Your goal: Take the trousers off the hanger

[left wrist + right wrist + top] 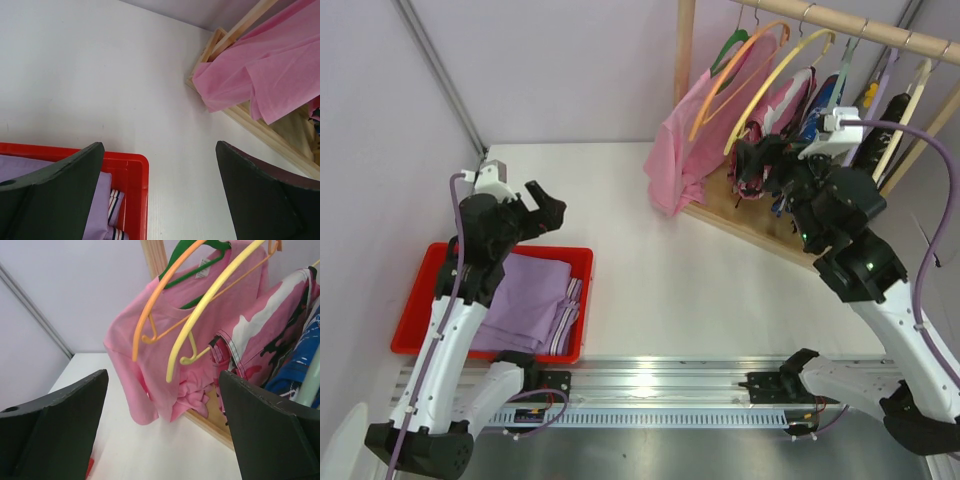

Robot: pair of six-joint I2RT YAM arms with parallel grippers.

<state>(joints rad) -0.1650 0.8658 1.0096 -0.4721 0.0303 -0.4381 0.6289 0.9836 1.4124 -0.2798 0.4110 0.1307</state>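
Note:
The yellow hanger (775, 88) hangs from the wooden rail at the upper right, and its near end is bare in the right wrist view (207, 297). The pink camouflage trousers (265, 335) hang just behind and right of it; in the top view the trousers (790, 100) are partly hidden by my right arm. My right gripper (757, 165) is open and empty in front of the hanger's lower end, not touching it; the right wrist view shows the right gripper (162, 385) with jaws wide. My left gripper (535, 205) is open and empty above the red tray, as the left wrist view (159, 150) confirms.
An orange hanger (160, 290) hangs bare left of the yellow one, with a plain pink garment on a green hanger (197, 252) behind. A blue garment (295, 365) and more hangers hang further right. The rack's wooden base (270, 140) lies on the table. A red tray (430, 300) holds lilac folded cloth (525, 295).

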